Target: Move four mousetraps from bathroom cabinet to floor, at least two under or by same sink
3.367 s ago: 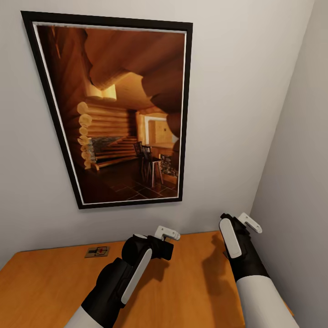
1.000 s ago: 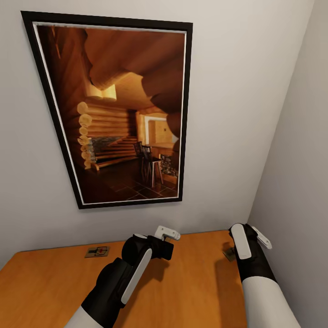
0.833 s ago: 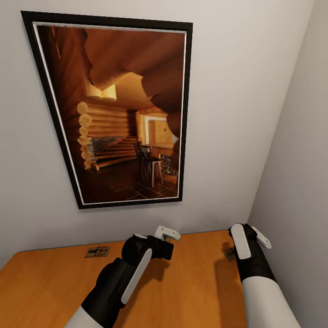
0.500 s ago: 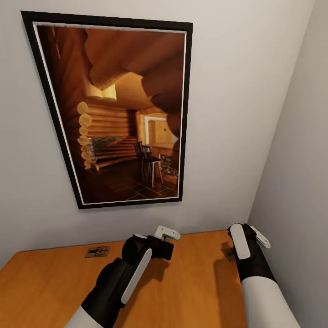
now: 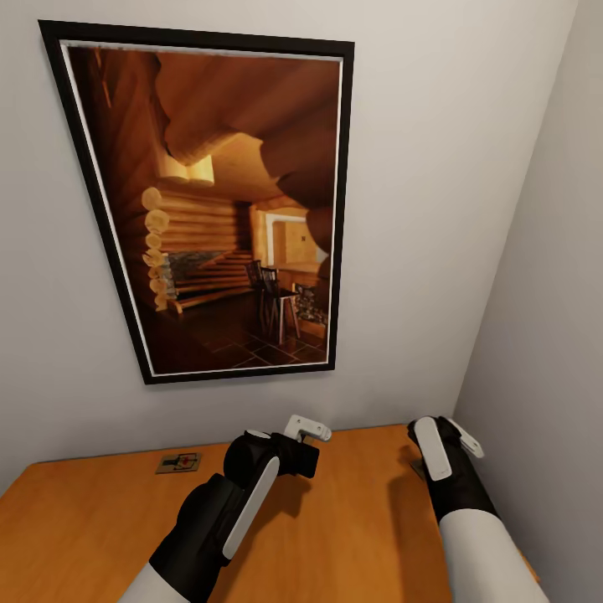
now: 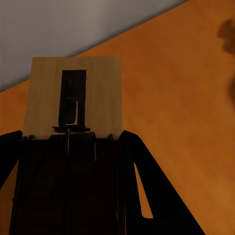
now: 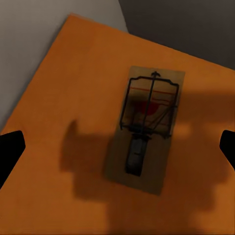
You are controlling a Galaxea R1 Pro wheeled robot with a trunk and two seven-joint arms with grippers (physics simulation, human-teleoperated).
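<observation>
The cabinet's flat orange top [image 5: 360, 519] spans the lower head view. One mousetrap [image 5: 178, 462] lies on it near the back wall at the left. My left gripper [image 5: 306, 430] hovers over the middle of the top, shut on a second mousetrap [image 6: 100, 93] whose tan board sticks out past the black fingers. My right gripper [image 5: 448, 437] hangs open near the right back corner, directly over a third mousetrap [image 7: 147, 129] that lies flat on the wood with its wire spring and red spot facing up. Its fingers stand wide on either side, apart from the trap.
A large black-framed picture [image 5: 222, 209] of a log cabin interior hangs on the white back wall above the cabinet. A grey side wall [image 5: 553, 335] closes in tight on the right, next to my right arm. The cabinet top stretches free to the left front.
My right gripper came down toward the cabinet corner, then shifted slightly left over the mousetrap. The left arm and its held mousetrap have stayed still.
</observation>
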